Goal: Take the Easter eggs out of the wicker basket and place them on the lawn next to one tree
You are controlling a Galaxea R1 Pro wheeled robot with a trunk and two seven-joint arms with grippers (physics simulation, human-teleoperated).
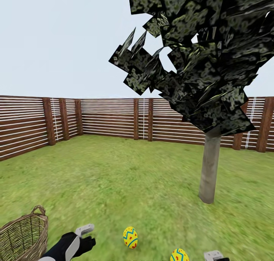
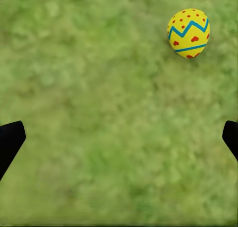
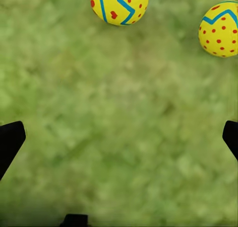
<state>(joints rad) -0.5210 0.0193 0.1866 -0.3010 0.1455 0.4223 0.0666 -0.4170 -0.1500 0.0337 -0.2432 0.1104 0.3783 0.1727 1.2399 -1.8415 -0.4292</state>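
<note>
Two small yellow Easter eggs with red dots and blue zigzag bands lie on the mottled green grass lawn [image 1: 125, 177] in the head view: one egg [image 1: 130, 237] stands upright near the bottom centre, and the second egg [image 1: 179, 255] sits to its right, cut by the bottom edge. Both are on bare grass, apart from each other, on the near side of the tree with the plain grey-brown trunk [image 1: 209, 169]; its dense crown of dark, blocky, near-black leaf patches [image 1: 198, 59] spreads over the upper right.

Round brown woven wicker basket [image 1: 23, 237] with open-weave sides and a loop handle at the rim sits at the bottom left, well apart from the eggs. Can't tell its contents from this angle.

Left gripper [image 1: 86, 234], black with a pale grey finger, is between the basket and the first egg. Left wrist view: left gripper's [image 2: 119, 140] dark fingertips [image 2: 10, 140] are spread wide at the frame edges, released, nothing between them, grass below and one egg [image 2: 188, 33] off to the side.

Right gripper [image 1: 215, 256] is just visible at the bottom edge, right of the second egg. Right wrist view: right gripper's [image 3: 119, 140] fingertips [image 3: 10, 140] also spread wide, released, over grass, with two eggs [image 3: 119, 5] [image 3: 219, 29] ahead, not touching it.

Brown slatted wooden fence [image 1: 110, 122] with posts runs along the back of the lawn.
</note>
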